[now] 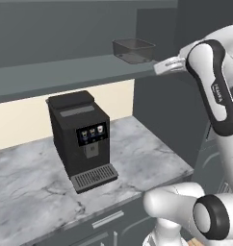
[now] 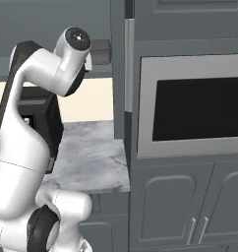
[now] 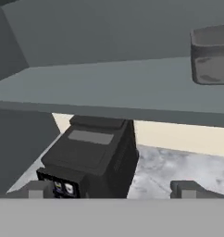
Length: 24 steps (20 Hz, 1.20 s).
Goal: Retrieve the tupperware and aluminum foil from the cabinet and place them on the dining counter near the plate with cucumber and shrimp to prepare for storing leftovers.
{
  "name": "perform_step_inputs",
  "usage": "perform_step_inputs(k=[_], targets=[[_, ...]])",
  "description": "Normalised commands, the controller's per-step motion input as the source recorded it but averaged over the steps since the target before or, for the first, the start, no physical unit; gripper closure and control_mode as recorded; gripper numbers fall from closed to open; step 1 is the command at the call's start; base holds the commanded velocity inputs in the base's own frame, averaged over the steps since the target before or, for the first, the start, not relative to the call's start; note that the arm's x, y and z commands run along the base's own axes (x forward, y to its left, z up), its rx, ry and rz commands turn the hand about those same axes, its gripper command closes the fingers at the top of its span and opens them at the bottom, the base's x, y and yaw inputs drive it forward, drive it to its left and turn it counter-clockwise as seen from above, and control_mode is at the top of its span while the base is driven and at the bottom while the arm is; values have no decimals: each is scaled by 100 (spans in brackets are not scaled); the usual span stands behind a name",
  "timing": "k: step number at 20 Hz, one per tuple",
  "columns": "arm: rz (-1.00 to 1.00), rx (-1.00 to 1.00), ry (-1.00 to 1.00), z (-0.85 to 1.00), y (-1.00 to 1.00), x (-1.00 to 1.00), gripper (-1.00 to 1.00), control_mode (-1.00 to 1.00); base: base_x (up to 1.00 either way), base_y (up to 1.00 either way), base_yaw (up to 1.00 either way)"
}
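The room is a grey kitchen corner: a cream back wall, a tall dark cabinet (image 1: 65, 29) overhead with one plain grey shelf (image 1: 65, 72) running across it, and to the right a column with a built-in oven (image 2: 190, 103) above panelled doors. Under the shelf lies a short marble-topped bench (image 1: 36, 178), and on it stands a black coffee machine (image 1: 82, 139), its drip tray facing outward. The white arm (image 1: 212, 86) rises from the base and bends over at shelf height, so the hand (image 3: 111, 189) hangs just off the shelf's right end, beside its front edge. The tupperware (image 1: 134, 50) sits on the shelf near that same end, upright, its open mouth up and its flared rim plain to see. In the hand view it lies at the upper right, partly cut by the edge, so the hand is aimed left of it and lower, looking under the shelf at the coffee machine. The tub is close to the hand but not between the fingers; its longer side seems to run along the shelf. The fingers (image 3: 37, 190) stand spread wide with nothing between them. By my judgement the next move needs the hand raised and swung toward the tub before any closing. I can't make out the foil carton anywhere here.
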Motion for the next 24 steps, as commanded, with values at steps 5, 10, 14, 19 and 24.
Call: perform_step_inputs(k=[5, 10, 14, 19, 24], targets=[[0, -15, -10, 67, 13, 5, -100, -100, 0, 0, 0], [0, -10, -19, 72, 15, 27, -100, -100, 0, 0, 0], [0, 0, -2, -13, 1, 49, -100, -100, 0, 0, 0], [0, 0, 0, -53, 0, 61, -100, -100, 0, 0, 0], [0, 0, 0, -43, 0, 74, -100, -100, 0, 0, 0]])
